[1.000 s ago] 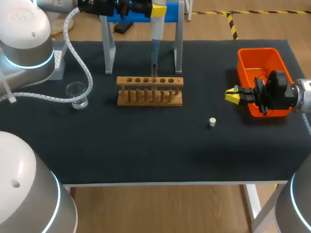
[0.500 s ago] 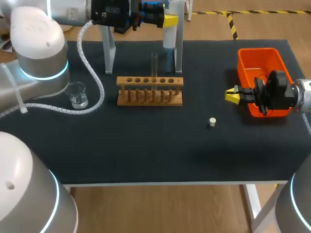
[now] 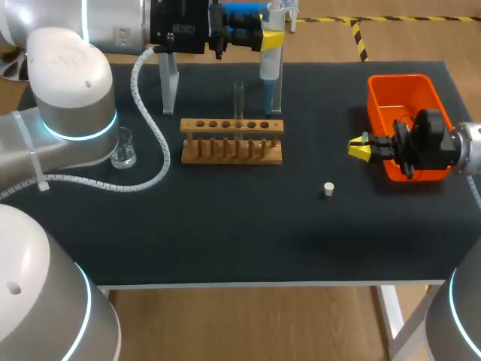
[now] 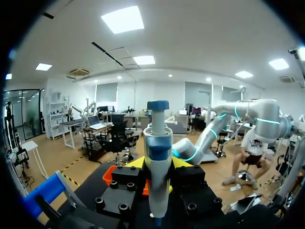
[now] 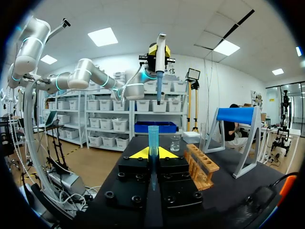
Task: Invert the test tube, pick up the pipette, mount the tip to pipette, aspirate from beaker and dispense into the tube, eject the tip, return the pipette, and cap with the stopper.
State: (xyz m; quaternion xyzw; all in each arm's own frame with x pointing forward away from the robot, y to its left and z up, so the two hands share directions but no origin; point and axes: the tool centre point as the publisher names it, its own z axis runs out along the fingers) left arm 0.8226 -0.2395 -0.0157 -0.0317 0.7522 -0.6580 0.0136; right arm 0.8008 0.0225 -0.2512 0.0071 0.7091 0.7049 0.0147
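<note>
Worktop rear: your left tool, clamped on the pipette, sits close to the stand, so a misaligned entry could snag it; right tool grips a blue tip.

A laboratory: the black bench carries a wooden test-tube rack and a glass beaker, and a pipette is in use.

Rack and stand apparently block the table's rear.
</note>
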